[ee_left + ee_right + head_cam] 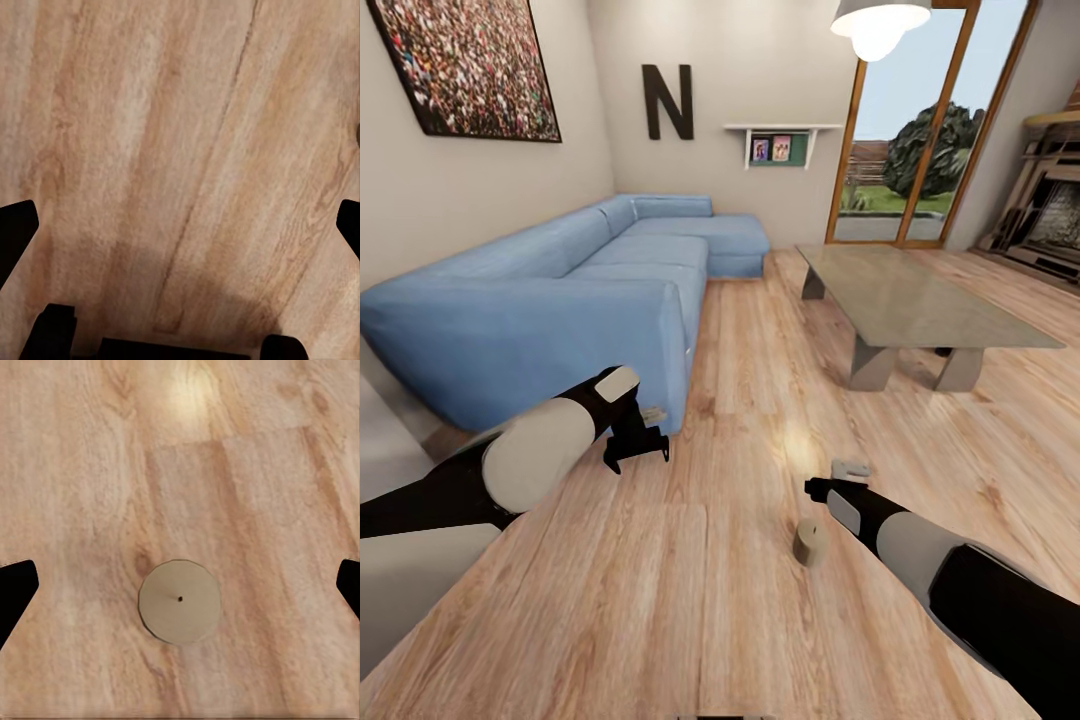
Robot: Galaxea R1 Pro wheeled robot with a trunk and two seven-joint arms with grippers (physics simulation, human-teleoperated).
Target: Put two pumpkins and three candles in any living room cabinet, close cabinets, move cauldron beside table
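While your right gripper [180,585] hovers over the floor [760,420] w/ fingers [16,585] spread wide, the candle [179,601] stands upright between them, untouched; left gripper [180,225] fingers spread too, nr the sofa [560,300].

Matt beige candle [179,601] on glossy wood-plank floor [760,420]; translucent glass table [920,300].

We are in the living room of a home. A blue corner sofa [560,300] stands along the wall on a pale wood plank floor [760,420], with a low glass-topped table [920,300] beside it. We see a framed picture [470,65], a big letter N [667,102], a small wall shelf [780,140], a pendant lamp [880,22], a glazed garden door [920,120] and a fireplace [1050,215].
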